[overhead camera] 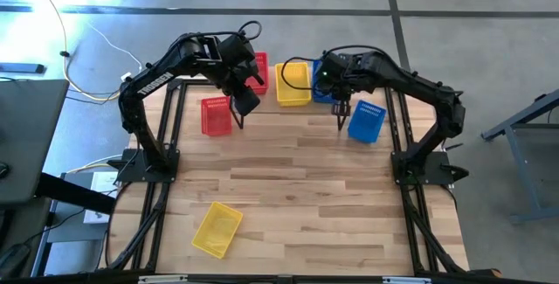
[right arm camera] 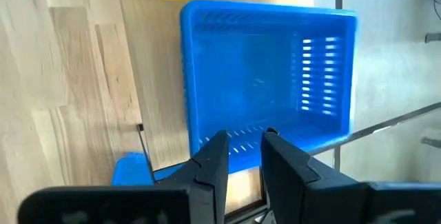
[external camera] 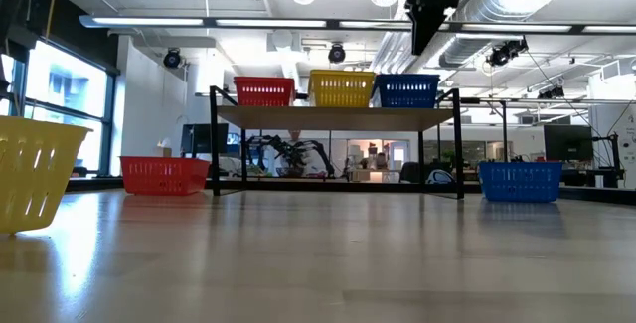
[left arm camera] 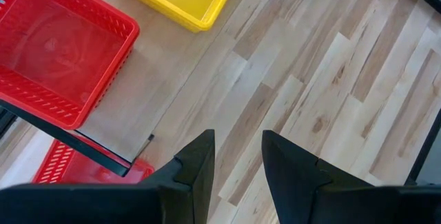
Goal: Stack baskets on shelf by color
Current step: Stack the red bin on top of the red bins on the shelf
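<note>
While red, yellow and blue baskets already sit sorted along the shelf [external camera: 338, 117], we hover our right gripper [right arm camera: 242, 156], narrowly parted and empty, above its blue basket [right arm camera: 265, 79]; our left gripper [left arm camera: 238, 169], equally empty, waits near the floor-level red basket [overhead camera: 215, 115].

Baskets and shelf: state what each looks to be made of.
The baskets, such as the red basket and blue basket, look like moulded plastic: uniform bright colour, slotted walls, slight sheen. The shelf shows a light wood-grain top, possibly laminate, on thin black legs that look like metal.
</note>
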`<state>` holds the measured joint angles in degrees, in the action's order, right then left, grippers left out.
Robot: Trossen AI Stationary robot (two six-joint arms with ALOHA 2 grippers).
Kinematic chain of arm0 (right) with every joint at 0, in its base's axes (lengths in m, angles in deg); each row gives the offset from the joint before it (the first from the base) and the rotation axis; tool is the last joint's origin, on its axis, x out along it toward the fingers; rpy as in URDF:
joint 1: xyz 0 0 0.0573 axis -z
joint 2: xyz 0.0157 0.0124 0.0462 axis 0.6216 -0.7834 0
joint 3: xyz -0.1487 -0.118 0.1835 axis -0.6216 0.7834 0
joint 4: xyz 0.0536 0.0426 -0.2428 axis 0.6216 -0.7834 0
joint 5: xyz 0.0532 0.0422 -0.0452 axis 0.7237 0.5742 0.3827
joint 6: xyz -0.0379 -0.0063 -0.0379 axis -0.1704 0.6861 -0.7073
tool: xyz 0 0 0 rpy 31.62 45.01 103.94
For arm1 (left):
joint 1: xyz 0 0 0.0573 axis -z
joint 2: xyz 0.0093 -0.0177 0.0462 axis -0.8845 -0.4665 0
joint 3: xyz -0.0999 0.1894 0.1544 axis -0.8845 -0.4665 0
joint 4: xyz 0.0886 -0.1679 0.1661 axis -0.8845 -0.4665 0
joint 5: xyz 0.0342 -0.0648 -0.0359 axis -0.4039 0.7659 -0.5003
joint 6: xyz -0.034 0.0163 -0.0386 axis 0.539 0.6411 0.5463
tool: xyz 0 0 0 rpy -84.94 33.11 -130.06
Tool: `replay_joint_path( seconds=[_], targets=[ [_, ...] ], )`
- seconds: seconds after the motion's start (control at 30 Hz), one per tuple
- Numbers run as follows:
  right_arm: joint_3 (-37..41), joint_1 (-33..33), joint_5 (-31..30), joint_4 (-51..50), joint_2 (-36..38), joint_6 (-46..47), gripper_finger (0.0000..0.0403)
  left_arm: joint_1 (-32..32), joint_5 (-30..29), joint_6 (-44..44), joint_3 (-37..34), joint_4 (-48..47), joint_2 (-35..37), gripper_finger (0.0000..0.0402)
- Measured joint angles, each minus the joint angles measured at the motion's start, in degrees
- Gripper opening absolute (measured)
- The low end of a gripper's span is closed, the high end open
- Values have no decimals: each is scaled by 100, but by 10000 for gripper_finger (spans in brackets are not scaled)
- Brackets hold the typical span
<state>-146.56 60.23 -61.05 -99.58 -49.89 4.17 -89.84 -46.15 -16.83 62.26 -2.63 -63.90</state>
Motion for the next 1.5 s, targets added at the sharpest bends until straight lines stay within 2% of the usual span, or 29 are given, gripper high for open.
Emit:
replay_joint_path(
  seconds=[0.4,0.7,0.83,0.93,1.27,1.33,1.5],
  targets=[
    [-749,-9,21,-445,0,568,74,388,77,-544,-2,0,170,110],
    [-725,-9,43,-742,-7,652,74,1007,-458,-1047,-4,0,669,110],
    [-725,-9,43,-746,-7,765,74,1304,-1028,-905,-145,10,862,110],
    [-725,-9,43,-750,-7,757,74,1533,-1457,-759,-681,4,1125,110],
    [-721,-9,41,-741,-7,755,74,2307,-2013,-243,-3076,756,2321,110],
    [-721,-9,41,-737,-7,783,74,2440,-2302,-139,-3531,766,2542,110],
    [-721,-9,41,-726,-7,855,74,2744,-2769,249,-4370,811,2863,110]
  ],
)
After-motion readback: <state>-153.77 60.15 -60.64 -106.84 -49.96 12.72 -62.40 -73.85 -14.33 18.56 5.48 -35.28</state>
